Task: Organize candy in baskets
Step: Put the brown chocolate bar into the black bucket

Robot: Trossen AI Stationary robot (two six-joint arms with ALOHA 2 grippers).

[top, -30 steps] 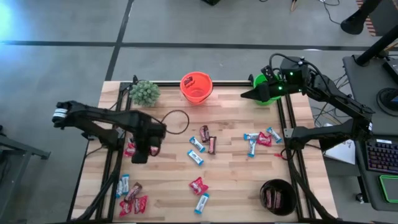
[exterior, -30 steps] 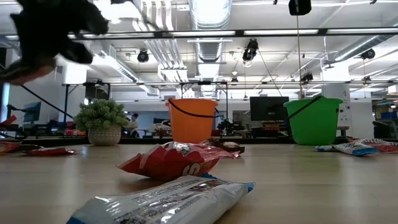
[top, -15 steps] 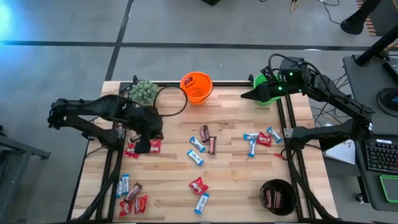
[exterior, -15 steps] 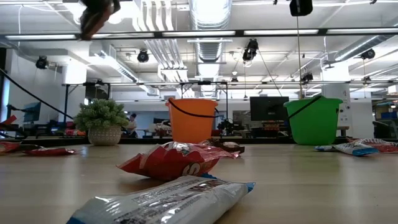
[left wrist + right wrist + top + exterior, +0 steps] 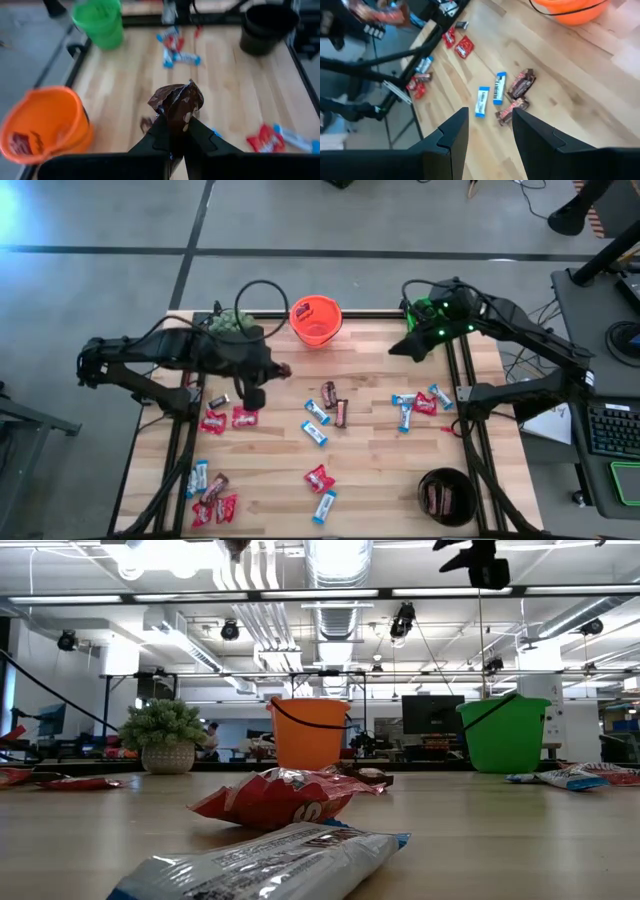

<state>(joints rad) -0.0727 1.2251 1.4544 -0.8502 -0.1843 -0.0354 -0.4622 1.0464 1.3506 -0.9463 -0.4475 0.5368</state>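
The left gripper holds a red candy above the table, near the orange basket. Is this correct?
Not quite. The candy in the left gripper is dark brown, not red, as the left wrist view shows. The rest is right: it is held above the table, near the orange basket.

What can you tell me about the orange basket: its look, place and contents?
The orange basket is a small round plastic bucket with a thin dark wire handle. It stands upright on the wooden table's far edge, between the fuzzy plant and the green basket. At least one red-wrapped candy lies inside. Nothing grips it.
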